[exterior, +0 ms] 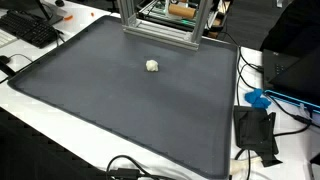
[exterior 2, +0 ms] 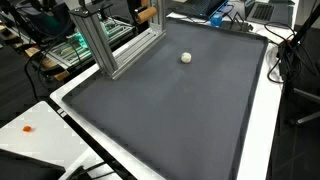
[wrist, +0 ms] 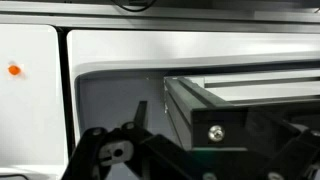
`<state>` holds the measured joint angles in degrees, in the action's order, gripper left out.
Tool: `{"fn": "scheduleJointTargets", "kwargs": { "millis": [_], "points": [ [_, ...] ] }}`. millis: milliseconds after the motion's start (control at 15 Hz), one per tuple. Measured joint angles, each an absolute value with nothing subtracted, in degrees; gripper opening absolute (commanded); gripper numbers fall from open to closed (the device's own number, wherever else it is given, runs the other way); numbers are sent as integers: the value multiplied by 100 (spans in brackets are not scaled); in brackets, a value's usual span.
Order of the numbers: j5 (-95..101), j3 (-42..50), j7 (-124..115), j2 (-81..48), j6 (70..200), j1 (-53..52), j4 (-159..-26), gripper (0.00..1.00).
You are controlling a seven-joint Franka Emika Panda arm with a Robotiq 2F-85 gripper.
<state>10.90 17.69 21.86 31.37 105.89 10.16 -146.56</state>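
Roundish white lump (exterior: 152,66) on dark mat (exterior: 110,115); long axis indiscernible.

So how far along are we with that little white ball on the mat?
Nothing looks done: the ball lies alone on the mat in both exterior views, with nothing touching it. In hand: nothing. In the wrist view, the tool is open and empty, by the frame at the mat's edge. Left, probably: everything, from reaching the ball to gripping it.
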Motion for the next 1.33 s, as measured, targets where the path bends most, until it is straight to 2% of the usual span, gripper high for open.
{"fn": "scheduleJointTargets", "kwargs": {
  "millis": [600, 1333],
  "points": [
    [1062, 1689, 2173, 3149, 10589, 1007, -14582, 100],
    [-686, 417, 974, 3708, 10458, 72, -14135, 100]
  ]
}}
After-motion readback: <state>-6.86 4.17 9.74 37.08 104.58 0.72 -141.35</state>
